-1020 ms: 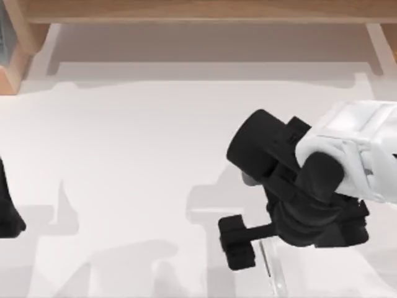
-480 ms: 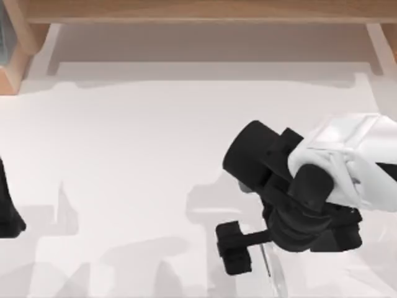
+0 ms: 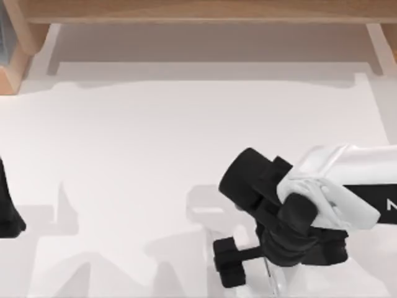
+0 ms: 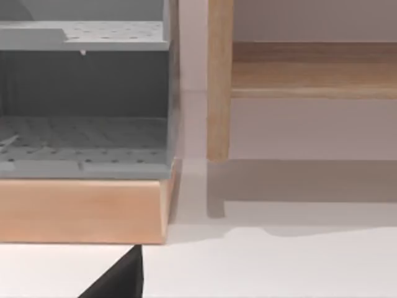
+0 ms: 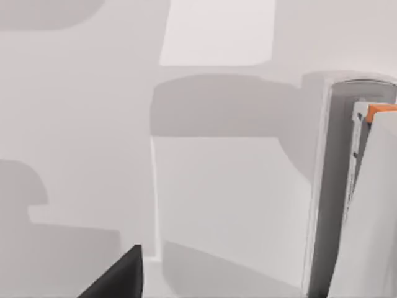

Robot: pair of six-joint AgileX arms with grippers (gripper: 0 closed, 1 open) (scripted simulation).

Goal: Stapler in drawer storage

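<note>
Low at the top view's lower right, the right gripper hangs over the white surface, just beside the slim whitish-grey stapler at the bottom edge; whether its jaws are parted I cannot tell. Left arm sits parked at the left edge.

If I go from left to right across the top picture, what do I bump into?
Left arm parked at the left edge → bare white table → right arm low on the right, over the stapler.
</note>
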